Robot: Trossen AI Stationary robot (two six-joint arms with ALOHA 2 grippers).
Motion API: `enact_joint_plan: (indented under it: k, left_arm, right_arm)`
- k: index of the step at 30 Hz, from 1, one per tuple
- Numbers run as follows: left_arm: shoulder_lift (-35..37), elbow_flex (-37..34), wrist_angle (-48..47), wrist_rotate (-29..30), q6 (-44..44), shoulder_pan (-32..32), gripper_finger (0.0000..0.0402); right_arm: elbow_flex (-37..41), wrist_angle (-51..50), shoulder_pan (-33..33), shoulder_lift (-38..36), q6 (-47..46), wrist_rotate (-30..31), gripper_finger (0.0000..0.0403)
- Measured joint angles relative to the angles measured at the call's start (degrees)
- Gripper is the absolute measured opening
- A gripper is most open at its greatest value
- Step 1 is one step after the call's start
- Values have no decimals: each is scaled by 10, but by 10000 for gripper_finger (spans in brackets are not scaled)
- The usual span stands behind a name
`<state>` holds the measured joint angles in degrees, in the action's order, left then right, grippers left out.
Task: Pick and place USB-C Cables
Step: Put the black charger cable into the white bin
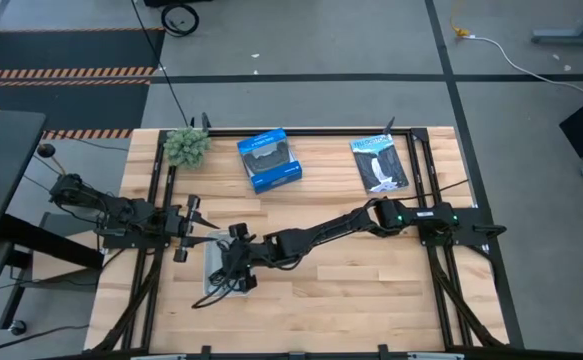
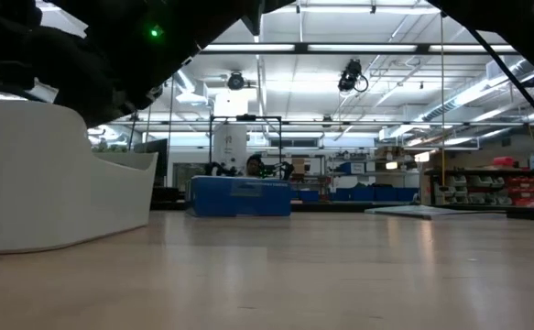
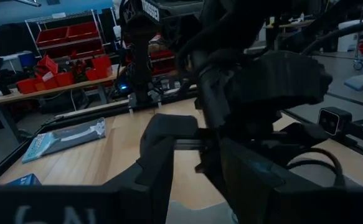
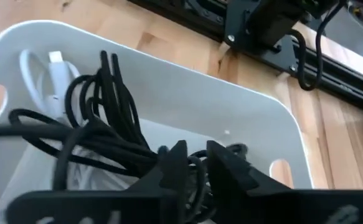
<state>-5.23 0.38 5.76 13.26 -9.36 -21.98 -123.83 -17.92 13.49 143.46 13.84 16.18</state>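
Partly hidden, black cable [image 4: 100,134] fills white bin [image 4: 243,118] beneath right hand [image 4: 193,163].

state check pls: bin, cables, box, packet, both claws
White plastic bin: upright on table, holding cables.
Black coiled cable: tangled in the bin.
White cable: in the bin, partly under the black one.
Blue box: flat on table.
Black-and-white flat packet: flat on table.
Right claw: low in the bin, at the black cable.
Left claw: open, beside the bin.

Overhead, table-level and right wrist cameras share the white bin [image 4: 256,118], the wrist camera closest.
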Motion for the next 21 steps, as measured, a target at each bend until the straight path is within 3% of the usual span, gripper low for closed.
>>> enact_joint_plan:
  k: [6,14,19,21]
  left_arm:
    - [0,0,0,0,0,0,142]
    - [0,0,0,0,0,0,142]
    - [0,0,0,0,0,0,142]
    - [0,0,0,0,0,0,142]
  right_arm:
    - [0,-18,-1,-3,-2,14,101]
    - [-1,-36,9,-62,-22,29,105]
    - [-1,-36,16,-72,-42,-84,105]
    - [-1,-35,20,-67,-59,-102,105]
